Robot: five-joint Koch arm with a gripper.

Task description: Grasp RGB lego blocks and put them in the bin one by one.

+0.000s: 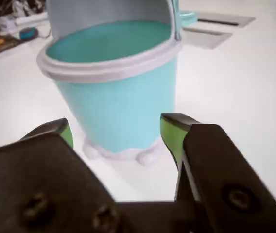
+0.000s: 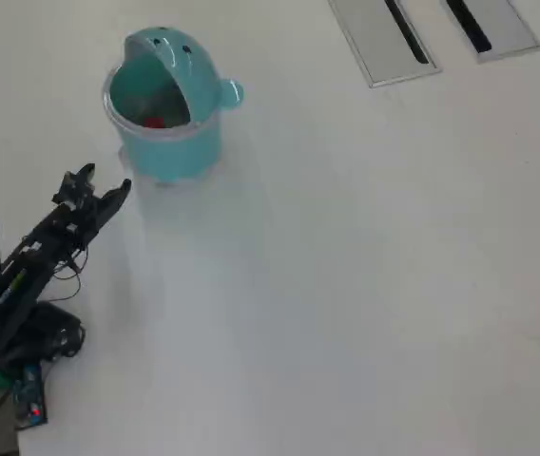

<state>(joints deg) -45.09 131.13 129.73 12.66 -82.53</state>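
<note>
Upright bin (image 2: pixel 170 142), lid (image 2: pixel 170 57) raised.

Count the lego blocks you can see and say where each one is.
1: a red block lies inside the bin, seen in the overhead view. None shows on the table; others may be hidden in the bin.

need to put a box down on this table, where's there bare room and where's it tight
Most of the white table is bare: the wide stretch right of the teal bin and below the two grey slotted panels in the overhead view. It is crowded at the left edge, where the arm and its open gripper sit just below the bin, lid up, something red inside.
</note>
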